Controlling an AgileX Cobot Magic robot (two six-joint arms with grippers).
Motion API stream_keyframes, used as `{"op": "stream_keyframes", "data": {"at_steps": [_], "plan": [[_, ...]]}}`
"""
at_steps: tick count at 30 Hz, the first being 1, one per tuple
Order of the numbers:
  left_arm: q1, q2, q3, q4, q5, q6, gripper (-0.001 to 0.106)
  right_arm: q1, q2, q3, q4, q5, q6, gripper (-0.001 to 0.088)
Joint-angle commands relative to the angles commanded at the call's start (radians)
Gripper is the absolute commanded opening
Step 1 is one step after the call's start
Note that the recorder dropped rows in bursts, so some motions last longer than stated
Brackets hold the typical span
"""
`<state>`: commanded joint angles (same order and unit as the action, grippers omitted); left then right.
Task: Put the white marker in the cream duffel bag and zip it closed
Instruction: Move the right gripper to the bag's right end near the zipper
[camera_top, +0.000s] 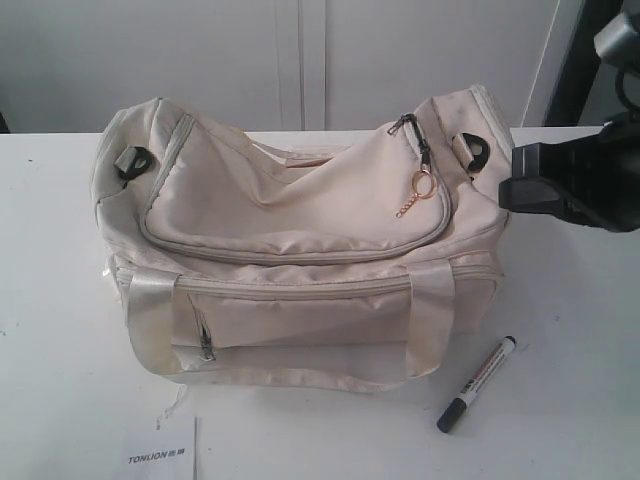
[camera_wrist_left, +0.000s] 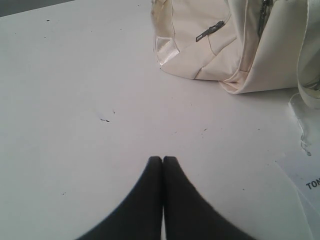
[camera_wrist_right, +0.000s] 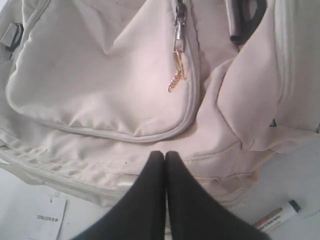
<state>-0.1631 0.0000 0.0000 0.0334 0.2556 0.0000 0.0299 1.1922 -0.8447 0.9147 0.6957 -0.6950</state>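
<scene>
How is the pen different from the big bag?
The soft cream fabric duffel bag is big and slumped; the slim white marker with a dark cap is small, stiff and straight. The bag sits mid-table; the marker lies flat beside its front corner, apart from it. Both are pale and rest on the white table.

You are looking at a cream duffel bag (camera_top: 300, 230) sitting on a white table (camera_top: 60, 300). Its strap handles (camera_top: 150, 320) are shining a paler, silky cream. A gold keyring pull (camera_top: 424, 186) is hanging on its far right. The white marker (camera_top: 478, 383) is wearing a dark cap and red print. A white paper tag (camera_top: 165, 452) is showing dark letters. The left gripper (camera_wrist_left: 163, 159) and the right gripper (camera_wrist_right: 164, 154) are both looking black.
</scene>
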Motion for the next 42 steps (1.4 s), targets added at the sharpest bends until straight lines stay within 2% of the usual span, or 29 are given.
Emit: {"op": "stream_keyframes", "data": {"at_steps": [13, 27, 36, 42], "plan": [[0.0, 0.0, 0.0, 0.0, 0.0, 0.0, 0.0, 0.001, 0.183, -0.201, 0.0, 0.006, -0.008, 0.0], [0.0, 0.0, 0.0, 0.0, 0.0, 0.0, 0.0, 0.001, 0.195, -0.227, -0.011, -0.028, -0.016, 0.0], [0.0, 0.0, 0.0, 0.0, 0.0, 0.0, 0.0, 0.001, 0.199, -0.293, -0.03, -0.042, -0.02, 0.0], [0.0, 0.0, 0.0, 0.0, 0.0, 0.0, 0.0, 0.001, 0.261, -0.35, -0.068, -0.029, -0.017, 0.0]]}}
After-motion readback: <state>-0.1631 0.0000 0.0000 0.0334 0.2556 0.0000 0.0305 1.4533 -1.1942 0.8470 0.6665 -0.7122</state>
